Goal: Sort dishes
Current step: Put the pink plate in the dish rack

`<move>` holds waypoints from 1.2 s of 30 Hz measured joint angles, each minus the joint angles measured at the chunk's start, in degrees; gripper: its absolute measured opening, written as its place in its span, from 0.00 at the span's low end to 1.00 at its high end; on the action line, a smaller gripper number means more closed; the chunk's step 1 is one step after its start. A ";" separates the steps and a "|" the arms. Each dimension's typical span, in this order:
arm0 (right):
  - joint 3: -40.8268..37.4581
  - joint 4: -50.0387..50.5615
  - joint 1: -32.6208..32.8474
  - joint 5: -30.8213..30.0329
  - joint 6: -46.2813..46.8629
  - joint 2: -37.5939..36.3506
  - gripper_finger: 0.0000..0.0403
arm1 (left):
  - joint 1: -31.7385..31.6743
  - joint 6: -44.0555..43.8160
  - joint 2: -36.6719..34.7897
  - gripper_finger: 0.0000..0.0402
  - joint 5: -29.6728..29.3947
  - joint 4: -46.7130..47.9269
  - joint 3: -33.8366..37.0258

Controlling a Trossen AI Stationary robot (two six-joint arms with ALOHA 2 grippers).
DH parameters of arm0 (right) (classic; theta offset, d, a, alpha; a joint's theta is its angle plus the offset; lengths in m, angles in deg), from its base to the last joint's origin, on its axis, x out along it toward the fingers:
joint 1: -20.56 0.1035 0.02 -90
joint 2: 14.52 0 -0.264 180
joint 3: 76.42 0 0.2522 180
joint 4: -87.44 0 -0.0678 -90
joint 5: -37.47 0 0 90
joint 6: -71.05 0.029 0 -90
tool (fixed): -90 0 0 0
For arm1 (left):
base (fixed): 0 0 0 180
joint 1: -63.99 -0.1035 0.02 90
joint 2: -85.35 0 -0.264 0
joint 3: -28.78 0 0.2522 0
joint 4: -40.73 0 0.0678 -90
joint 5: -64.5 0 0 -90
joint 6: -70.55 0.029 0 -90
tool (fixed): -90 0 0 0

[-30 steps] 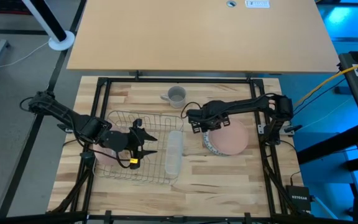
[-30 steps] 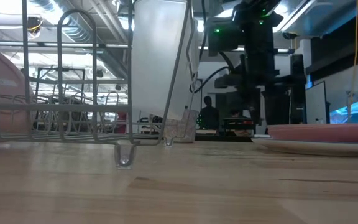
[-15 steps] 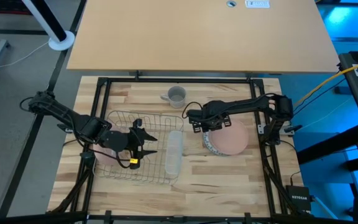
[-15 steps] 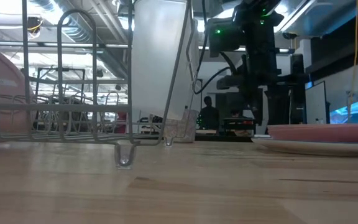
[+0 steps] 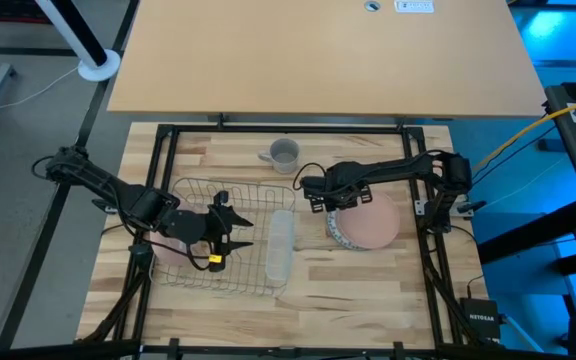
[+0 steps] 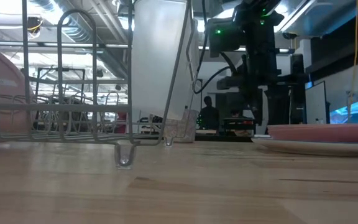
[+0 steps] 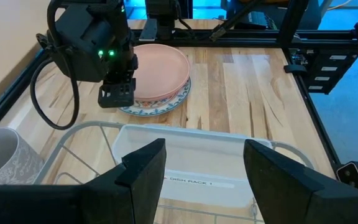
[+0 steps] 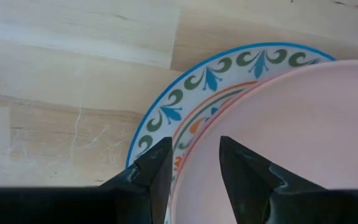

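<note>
Overhead view straight down, low view level behind wire rack, left wrist view forward, right wrist view down, stacked plates shared.

Left claw half open; right claw slightly parted, pointing down.

A robotics lab: a framed wooden table, exposed ceiling ducts, and cabling.

Both arms are looking matte black all over, chunky jointed segments with black cables looping off them. The right gripper is sitting under a boxy black wrist housing that's glowing with small green LEDs, a thick cable curling off its side. The left gripper is showing two broad, dark wedge-shaped fingers, and there's something yellow showing near its tip from above
</note>
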 joint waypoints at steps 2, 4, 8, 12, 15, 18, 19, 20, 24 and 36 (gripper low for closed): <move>0.00 0.03 -0.04 -0.02 -0.01 0.00 0.34 | 0.00 -0.02 0.00 0.52 0.00 -0.02 0.00; 0.00 0.06 -0.04 -0.02 -0.01 0.00 0.34 | 0.00 -0.02 0.00 0.52 0.00 -0.01 0.00; -1.66 -0.58 -0.04 0.14 0.31 -0.02 0.34 | 0.00 -0.24 0.00 0.52 0.00 -0.02 0.00; -3.79 -0.46 -0.04 3.12 0.73 0.00 0.34 | 0.00 -0.22 0.00 0.52 0.00 0.02 0.00; -4.07 -0.47 0.03 3.30 0.73 0.00 0.34 | 0.02 -0.22 0.00 0.52 0.00 0.04 0.00; -4.07 -1.70 0.03 2.83 0.73 0.00 0.34 | 0.01 -0.23 0.00 0.52 0.00 0.04 0.00; -4.07 -1.97 0.03 2.67 0.73 0.00 0.34 | 0.00 -0.26 0.00 0.52 0.00 0.06 0.00; -4.07 -2.00 0.03 2.69 0.73 0.00 0.34 | 0.02 -0.28 0.00 0.52 0.00 0.03 0.00; -4.07 -1.96 0.03 2.74 0.76 0.00 0.34 | 0.00 -0.06 0.00 0.52 0.02 0.06 0.00; -4.11 -6.94 0.03 4.69 0.65 0.00 0.12 | 0.02 -0.02 0.00 0.52 0.00 0.11 0.00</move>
